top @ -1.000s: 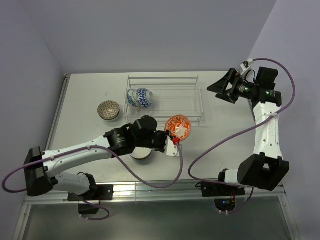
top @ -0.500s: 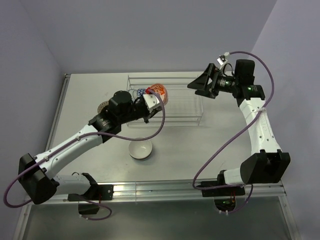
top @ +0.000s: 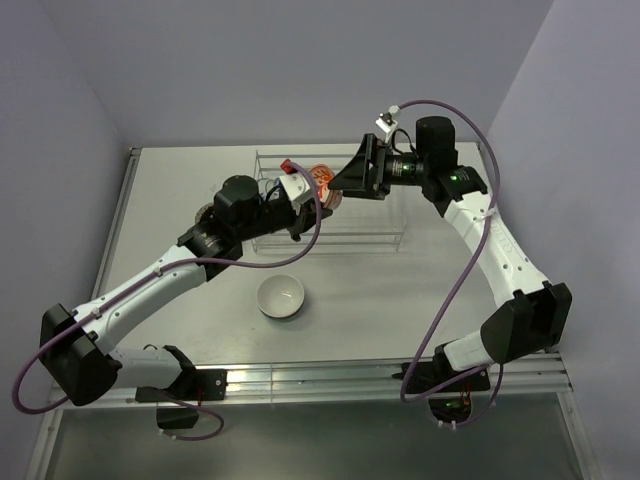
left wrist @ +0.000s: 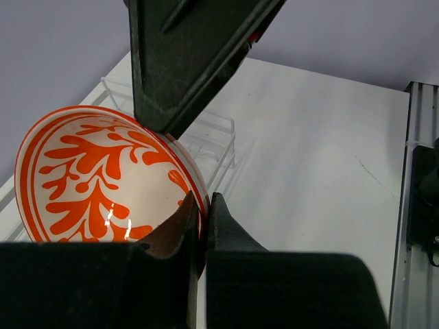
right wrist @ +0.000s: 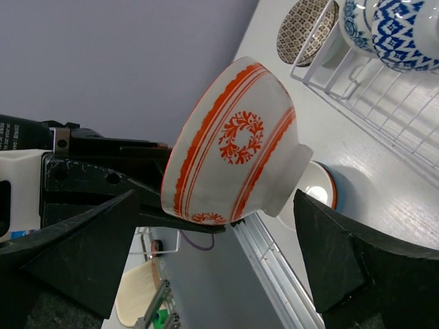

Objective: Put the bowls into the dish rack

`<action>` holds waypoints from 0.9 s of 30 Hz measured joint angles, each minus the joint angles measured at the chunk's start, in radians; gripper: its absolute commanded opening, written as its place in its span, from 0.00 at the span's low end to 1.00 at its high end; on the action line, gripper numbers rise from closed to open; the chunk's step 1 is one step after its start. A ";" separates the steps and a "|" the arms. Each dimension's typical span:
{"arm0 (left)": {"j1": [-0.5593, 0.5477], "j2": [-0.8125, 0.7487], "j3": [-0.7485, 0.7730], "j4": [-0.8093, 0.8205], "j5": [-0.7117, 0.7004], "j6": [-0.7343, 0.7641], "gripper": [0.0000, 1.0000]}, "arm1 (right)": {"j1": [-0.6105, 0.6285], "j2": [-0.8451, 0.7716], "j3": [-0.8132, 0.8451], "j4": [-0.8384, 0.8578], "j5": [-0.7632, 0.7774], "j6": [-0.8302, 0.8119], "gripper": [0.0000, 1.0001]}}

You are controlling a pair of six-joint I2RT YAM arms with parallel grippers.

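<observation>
My left gripper (top: 306, 190) is shut on the rim of the orange-red patterned bowl (top: 323, 181) and holds it tilted above the clear dish rack (top: 385, 226). The left wrist view shows its fingertips pinching the rim (left wrist: 204, 205) of this bowl (left wrist: 96, 175). My right gripper (top: 347, 181) is open, with a finger on either side of the bowl (right wrist: 233, 147). The blue-and-white bowl (right wrist: 401, 34) stands in the rack's left end (right wrist: 370, 92). The grey-brown bowl (top: 206, 214) sits left of the rack. The white bowl (top: 281, 296) sits on the table in front.
The table's left edge has a metal rail (top: 118, 215). The right arm's purple cable (top: 450, 290) loops over the table's right side. The rack's right half holds no bowls.
My left arm lifted the orange-red bowl from the table near the white bowl and carried it back over the rack. My right arm swung left until its open fingers reached the bowl.
</observation>
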 measured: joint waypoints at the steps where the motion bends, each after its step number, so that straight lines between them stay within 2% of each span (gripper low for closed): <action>1: 0.001 0.000 0.000 0.004 0.003 -0.002 0.00 | 0.008 0.001 0.000 0.003 0.002 0.000 1.00; 10: 0.007 0.000 0.000 0.021 0.010 -0.022 0.00 | 0.027 0.012 0.002 0.024 0.010 0.016 1.00; 18: 0.007 0.000 0.000 0.048 0.010 -0.021 0.00 | 0.029 0.023 -0.045 0.098 -0.023 0.097 0.98; 21: 0.007 0.000 0.000 0.048 0.010 -0.021 0.00 | 0.030 0.023 -0.048 0.112 -0.034 0.116 0.91; 27: 0.007 0.000 0.000 0.049 0.004 -0.015 0.00 | 0.030 0.023 -0.050 0.142 -0.047 0.154 0.65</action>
